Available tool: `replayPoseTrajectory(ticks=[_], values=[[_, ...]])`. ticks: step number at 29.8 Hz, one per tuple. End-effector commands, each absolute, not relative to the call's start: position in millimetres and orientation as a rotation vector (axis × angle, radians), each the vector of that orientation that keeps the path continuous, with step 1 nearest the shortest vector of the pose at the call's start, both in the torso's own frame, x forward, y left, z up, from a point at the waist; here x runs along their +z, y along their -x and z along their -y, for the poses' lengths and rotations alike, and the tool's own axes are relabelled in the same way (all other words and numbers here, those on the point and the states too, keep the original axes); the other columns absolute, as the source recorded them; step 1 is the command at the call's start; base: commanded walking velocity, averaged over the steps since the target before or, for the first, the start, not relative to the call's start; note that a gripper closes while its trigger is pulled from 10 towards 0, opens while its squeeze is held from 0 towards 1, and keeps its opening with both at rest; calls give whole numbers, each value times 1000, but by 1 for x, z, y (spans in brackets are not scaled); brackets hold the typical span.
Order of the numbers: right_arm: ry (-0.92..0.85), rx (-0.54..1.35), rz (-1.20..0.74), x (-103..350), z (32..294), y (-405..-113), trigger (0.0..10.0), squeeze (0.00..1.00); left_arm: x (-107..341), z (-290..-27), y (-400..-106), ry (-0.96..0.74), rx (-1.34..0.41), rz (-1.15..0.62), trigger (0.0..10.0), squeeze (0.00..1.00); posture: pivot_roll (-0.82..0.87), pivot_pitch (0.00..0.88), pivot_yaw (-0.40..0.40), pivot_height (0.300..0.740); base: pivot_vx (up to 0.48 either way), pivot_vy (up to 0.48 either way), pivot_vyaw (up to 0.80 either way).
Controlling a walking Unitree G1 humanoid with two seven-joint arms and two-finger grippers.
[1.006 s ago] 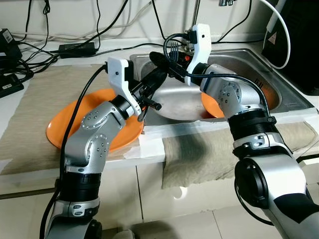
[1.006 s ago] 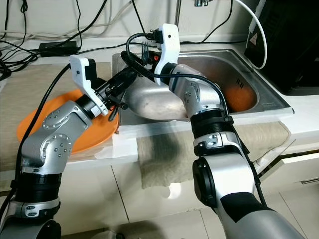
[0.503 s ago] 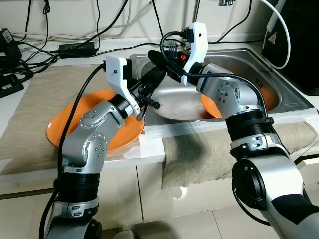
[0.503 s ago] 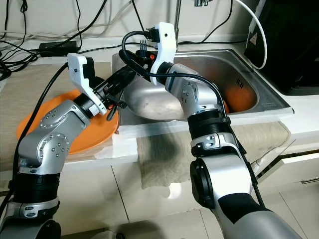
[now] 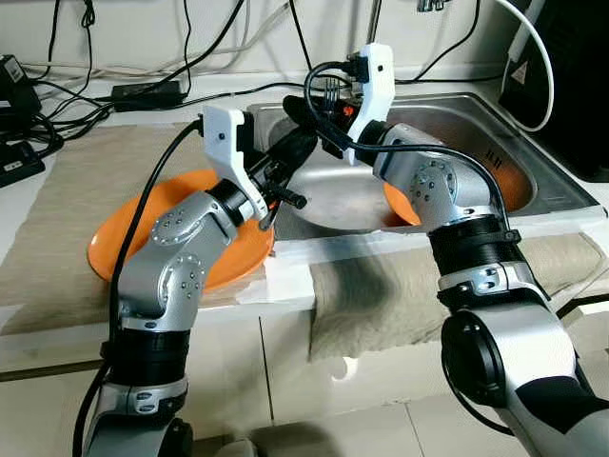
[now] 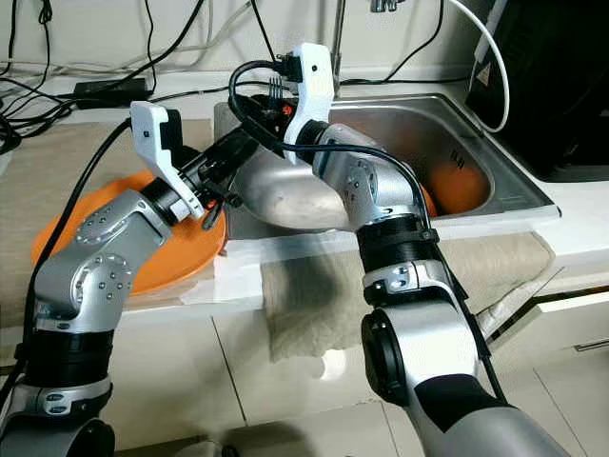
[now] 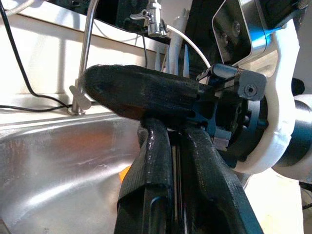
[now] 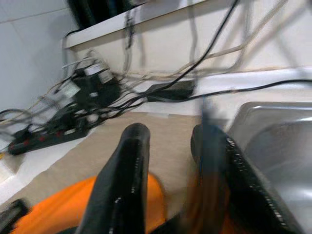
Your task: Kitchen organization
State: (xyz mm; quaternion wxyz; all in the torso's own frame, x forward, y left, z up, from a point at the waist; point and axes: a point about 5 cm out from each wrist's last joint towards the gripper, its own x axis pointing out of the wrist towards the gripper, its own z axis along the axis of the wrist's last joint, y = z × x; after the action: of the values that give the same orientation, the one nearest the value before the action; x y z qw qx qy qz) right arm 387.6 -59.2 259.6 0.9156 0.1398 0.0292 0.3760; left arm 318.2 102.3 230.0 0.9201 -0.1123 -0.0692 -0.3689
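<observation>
Both arms reach forward and meet, the left gripper [image 5: 285, 152] pinched shut, the right gripper [image 5: 309, 107] slightly parted.

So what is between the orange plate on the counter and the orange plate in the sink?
In the left eye view, the left part of the steel sink lies between the counter plate and the sink plate, with both grippers above its left rim.
</observation>
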Motion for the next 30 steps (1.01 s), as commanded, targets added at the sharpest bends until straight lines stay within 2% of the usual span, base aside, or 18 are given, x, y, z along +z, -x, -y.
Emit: replayPoseTrajectory(ticks=[1, 10, 11, 12, 13, 16, 17, 30], values=[[-282, 663, -99, 246, 77, -393, 0, 0, 257, -83, -308, 189, -911, 268, 0, 0, -1, 0, 15, 740, 0, 0, 0], [-287, 652, -74, 250, 78, -394, 0, 0, 249, -81, -308, 118, -915, 230, 0, 0, -2, 0, 15, 740, 0, 0, 0], [-286, 650, -75, 250, 78, -394, 0, 0, 246, -81, -310, 104, -899, 212, 3137, 0, -2, 0, 15, 740, 0, 0, 0], [-286, 650, -75, 250, 78, -394, 0, 0, 246, -81, -310, 104, -899, 212, 3137, 0, -2, 0, 15, 740, 0, 0, 0], [-284, 650, -76, 249, 78, -394, 0, 0, 245, -82, -312, 97, -885, 204, 10000, 0, -2, 0, 15, 740, 0, 0, 0], [-278, 646, -78, 247, 78, -394, 0, 0, 244, -85, -315, 89, -851, 199, 10000, 0, -2, 3, 15, 740, 0, 0, 0], [-277, 643, -80, 246, 78, -394, 0, 0, 244, -85, -316, 91, -850, 197, 10000, 1000, -1, 3, 16, 740, 0, 0, 0], [-242, 616, -84, 240, 81, -395, 0, 0, 245, -96, -321, 65, -808, 195, 10000, 1000, 1, 8, 16, 740, 0, 0, 0]])
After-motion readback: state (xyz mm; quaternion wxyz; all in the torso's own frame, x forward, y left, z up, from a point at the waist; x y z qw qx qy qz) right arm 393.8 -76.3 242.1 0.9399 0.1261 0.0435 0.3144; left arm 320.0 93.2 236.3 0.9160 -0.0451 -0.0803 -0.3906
